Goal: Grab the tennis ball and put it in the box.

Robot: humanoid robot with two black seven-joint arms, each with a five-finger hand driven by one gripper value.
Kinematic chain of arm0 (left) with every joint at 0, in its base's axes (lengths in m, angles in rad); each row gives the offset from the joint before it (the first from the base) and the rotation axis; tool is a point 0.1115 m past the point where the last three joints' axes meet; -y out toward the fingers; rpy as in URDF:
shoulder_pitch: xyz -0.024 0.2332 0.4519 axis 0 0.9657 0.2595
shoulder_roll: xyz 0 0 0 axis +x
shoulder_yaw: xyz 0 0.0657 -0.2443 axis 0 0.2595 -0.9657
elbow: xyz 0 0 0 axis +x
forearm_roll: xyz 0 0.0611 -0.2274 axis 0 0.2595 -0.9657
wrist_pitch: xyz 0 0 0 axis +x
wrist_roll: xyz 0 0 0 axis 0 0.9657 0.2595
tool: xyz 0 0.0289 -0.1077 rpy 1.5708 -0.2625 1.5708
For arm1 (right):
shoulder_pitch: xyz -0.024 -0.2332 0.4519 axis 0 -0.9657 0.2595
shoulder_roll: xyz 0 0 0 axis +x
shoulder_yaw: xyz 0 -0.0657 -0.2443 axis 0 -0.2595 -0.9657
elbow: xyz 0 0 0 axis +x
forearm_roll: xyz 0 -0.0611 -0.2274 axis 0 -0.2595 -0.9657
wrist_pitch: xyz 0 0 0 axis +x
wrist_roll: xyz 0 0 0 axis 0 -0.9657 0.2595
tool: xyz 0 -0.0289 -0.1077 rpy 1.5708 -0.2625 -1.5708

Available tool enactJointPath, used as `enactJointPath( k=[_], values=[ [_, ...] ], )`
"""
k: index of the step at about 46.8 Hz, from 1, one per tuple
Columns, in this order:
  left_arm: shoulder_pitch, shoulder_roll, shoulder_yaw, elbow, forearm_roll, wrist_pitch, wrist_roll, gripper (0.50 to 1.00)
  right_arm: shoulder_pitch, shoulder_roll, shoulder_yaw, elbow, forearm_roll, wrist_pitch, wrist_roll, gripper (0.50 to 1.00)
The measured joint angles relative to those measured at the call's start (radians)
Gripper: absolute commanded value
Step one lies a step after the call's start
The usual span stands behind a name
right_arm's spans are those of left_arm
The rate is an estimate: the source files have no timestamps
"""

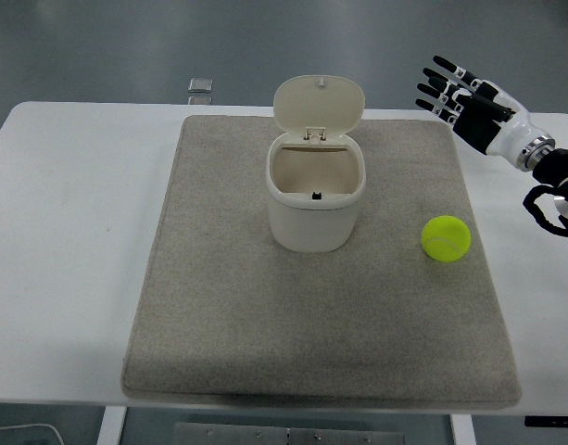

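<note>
Ball (446, 239) lies on the mat (219, 306) below the open, empty right hand (469, 107), box (316, 199) off to the hand's left.

grey mat (219, 306), white table (61, 241), small metal piece (201, 87)

The right arm (554, 176) is cut off by the frame's right edge. The worktop (61, 260) runs off the left and right edges. A small object (201, 87) beyond the worktop, upper left of centre, is too small to identify.
</note>
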Motion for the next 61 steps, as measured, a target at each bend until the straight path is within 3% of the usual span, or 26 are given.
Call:
enactJointPath(
  k=[61],
  values=[
    [-0.010,0.000,0.000,0.001,-0.001,-0.001,0.000,0.992,0.003,-0.010,-0.014,-0.010,-0.093,0.003,0.014,0.901]
  ],
)
